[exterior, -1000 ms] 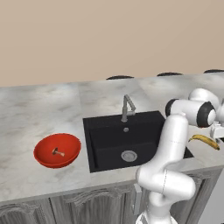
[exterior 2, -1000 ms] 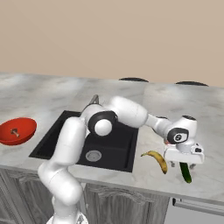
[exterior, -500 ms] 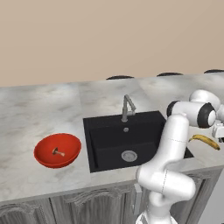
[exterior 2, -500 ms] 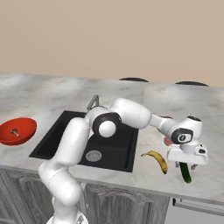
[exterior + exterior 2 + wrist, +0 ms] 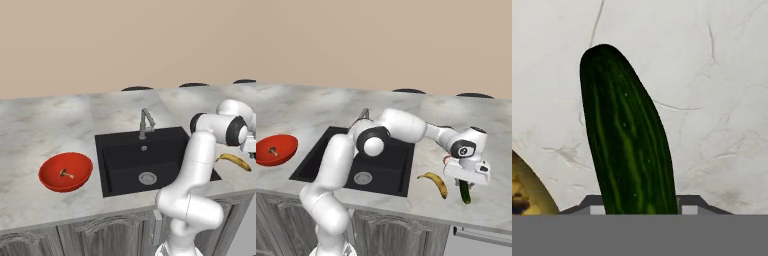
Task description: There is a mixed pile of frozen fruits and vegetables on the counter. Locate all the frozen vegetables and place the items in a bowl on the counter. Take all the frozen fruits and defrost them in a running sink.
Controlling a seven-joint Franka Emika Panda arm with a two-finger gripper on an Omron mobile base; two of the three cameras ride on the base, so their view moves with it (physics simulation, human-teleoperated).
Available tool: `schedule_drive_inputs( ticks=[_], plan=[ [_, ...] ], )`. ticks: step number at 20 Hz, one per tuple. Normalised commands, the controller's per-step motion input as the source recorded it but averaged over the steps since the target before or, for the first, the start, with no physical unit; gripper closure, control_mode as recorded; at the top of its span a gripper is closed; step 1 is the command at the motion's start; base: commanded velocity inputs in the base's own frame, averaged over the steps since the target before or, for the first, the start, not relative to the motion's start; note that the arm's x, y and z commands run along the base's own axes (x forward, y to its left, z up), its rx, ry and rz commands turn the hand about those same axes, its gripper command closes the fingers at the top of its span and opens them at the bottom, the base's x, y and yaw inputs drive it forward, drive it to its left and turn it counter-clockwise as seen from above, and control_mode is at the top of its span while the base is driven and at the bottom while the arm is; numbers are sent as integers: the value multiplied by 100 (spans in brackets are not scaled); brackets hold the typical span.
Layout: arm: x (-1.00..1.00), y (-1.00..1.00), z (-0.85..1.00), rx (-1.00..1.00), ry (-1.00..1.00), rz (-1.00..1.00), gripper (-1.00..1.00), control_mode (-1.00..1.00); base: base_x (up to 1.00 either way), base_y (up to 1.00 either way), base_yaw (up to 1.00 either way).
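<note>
The dark green cucumber (image 5: 627, 140) is held just above the marbled counter (image 5: 491, 150) right of the sink, pointing away from the hand. My gripper (image 5: 466, 182) is down over its near end, and both fingertips (image 5: 587, 204) press against its sides. The cucumber's front end (image 5: 465, 194) sticks out below the hand. The yellow banana (image 5: 435, 181) lies just left of it, apart from the fingers. A small red fruit (image 5: 446, 160) peeks out behind the wrist. The red bowl (image 5: 50, 175) sits left of the black sink (image 5: 120, 165) with the pale mushroom (image 5: 65, 173) inside.
The grey bent faucet (image 5: 145, 122) stands at the back of the sink. My arm reaches over the sink's right part. The counter's front edge (image 5: 456, 207) runs close below the cucumber and banana. Dark stool tops show behind the counter.
The jaws have closed from wide open onto the cucumber's sides. The hand has shifted slightly along the counter; the cucumber has risen a little, while banana and bowl lie as before.
</note>
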Motion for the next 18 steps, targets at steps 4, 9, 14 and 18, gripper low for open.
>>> schedule_drive_inputs(
  ticks=[4, 9, 14, 18],
  plan=[
    [-7, 92, 56, -17, -9, -1, 100, -100, 0, 0, 0],
    [0, 100, 41, -10, -15, 0, 100, -100, 0, 0, 0],
    [0, 100, 37, -5, -1, 9, 100, -100, 0, 0, 0],
    [0, 98, 33, -5, 8, 19, 100, -100, 0, 0, 0]
  ],
)
